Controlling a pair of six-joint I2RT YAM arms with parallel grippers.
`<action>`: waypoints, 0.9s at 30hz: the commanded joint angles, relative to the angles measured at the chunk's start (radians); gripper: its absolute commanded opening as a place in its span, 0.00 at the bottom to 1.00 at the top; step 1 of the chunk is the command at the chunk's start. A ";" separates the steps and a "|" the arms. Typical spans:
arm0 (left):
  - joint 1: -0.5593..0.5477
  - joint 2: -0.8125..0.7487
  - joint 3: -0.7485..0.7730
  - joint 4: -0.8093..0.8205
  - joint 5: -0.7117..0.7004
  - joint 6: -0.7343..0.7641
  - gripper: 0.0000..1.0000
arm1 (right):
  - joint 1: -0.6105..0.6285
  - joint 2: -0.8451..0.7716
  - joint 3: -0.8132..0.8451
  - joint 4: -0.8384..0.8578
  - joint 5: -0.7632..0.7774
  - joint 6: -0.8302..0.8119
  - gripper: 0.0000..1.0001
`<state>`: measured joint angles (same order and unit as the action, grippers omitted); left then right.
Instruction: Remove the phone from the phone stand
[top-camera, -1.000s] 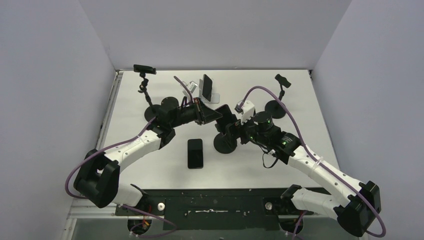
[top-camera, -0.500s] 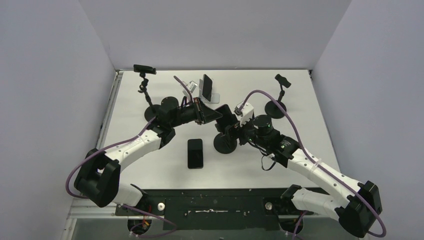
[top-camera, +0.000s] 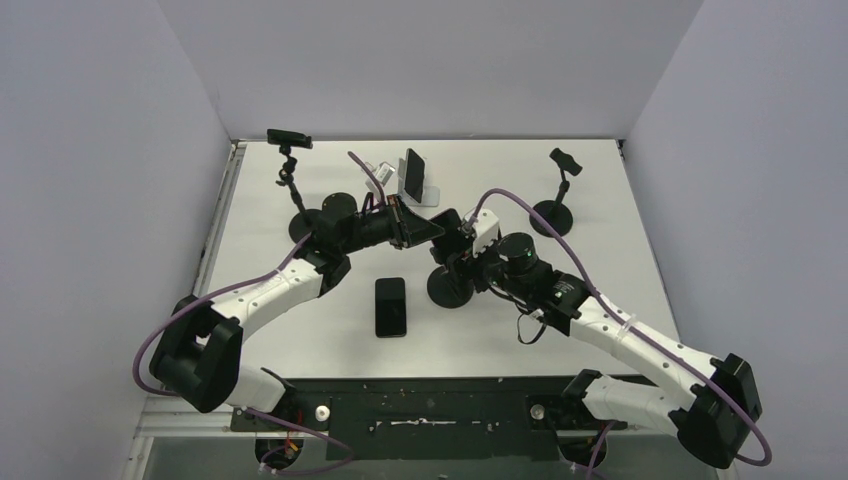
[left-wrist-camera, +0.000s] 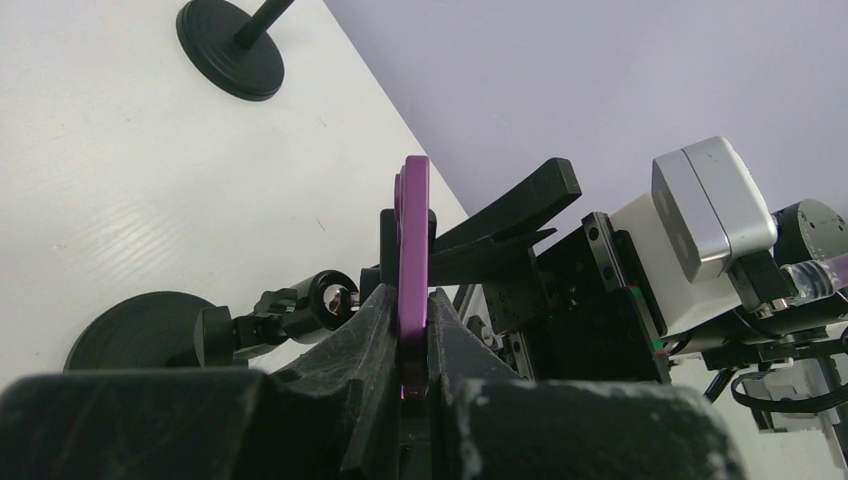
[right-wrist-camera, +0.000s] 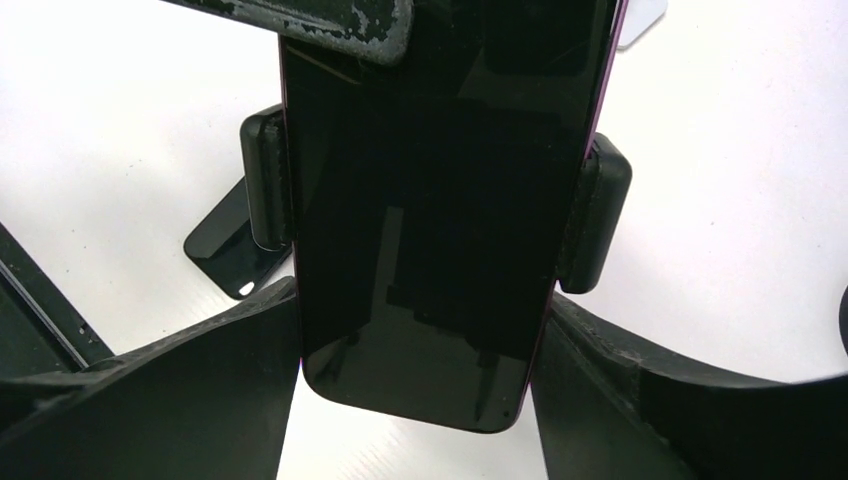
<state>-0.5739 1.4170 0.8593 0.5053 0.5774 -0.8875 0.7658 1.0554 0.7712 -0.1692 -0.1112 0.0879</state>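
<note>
You see left arm and right arm stretched inward, meeting | left gripper pinches slim purple phone by its edge | right gripper straddles its lower end, grip unclear | phone clamped in black plastic phone stand

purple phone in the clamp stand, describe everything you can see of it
The purple phone is a slim slab with a glossy, dark, reflective screen and a purple rim with rounded corners. It is held up off the white table, in the black stand's clamp arms, which press both long sides. The left gripper is shut on its thin edge. The right gripper flanks its lower end, fingers at or very near its sides; contact is unclear.
</note>
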 joint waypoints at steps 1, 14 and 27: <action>0.009 0.013 0.023 -0.019 0.025 -0.027 0.00 | 0.021 0.032 0.043 0.006 0.037 -0.060 0.77; 0.010 0.008 0.013 -0.016 0.029 -0.021 0.00 | 0.025 0.027 0.036 0.042 0.047 -0.025 0.86; 0.009 0.001 0.002 -0.013 0.030 -0.010 0.00 | 0.001 0.010 0.036 0.058 0.011 0.026 0.79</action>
<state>-0.5732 1.4208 0.8593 0.5121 0.5858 -0.8967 0.7773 1.0824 0.7822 -0.1719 -0.0967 0.0982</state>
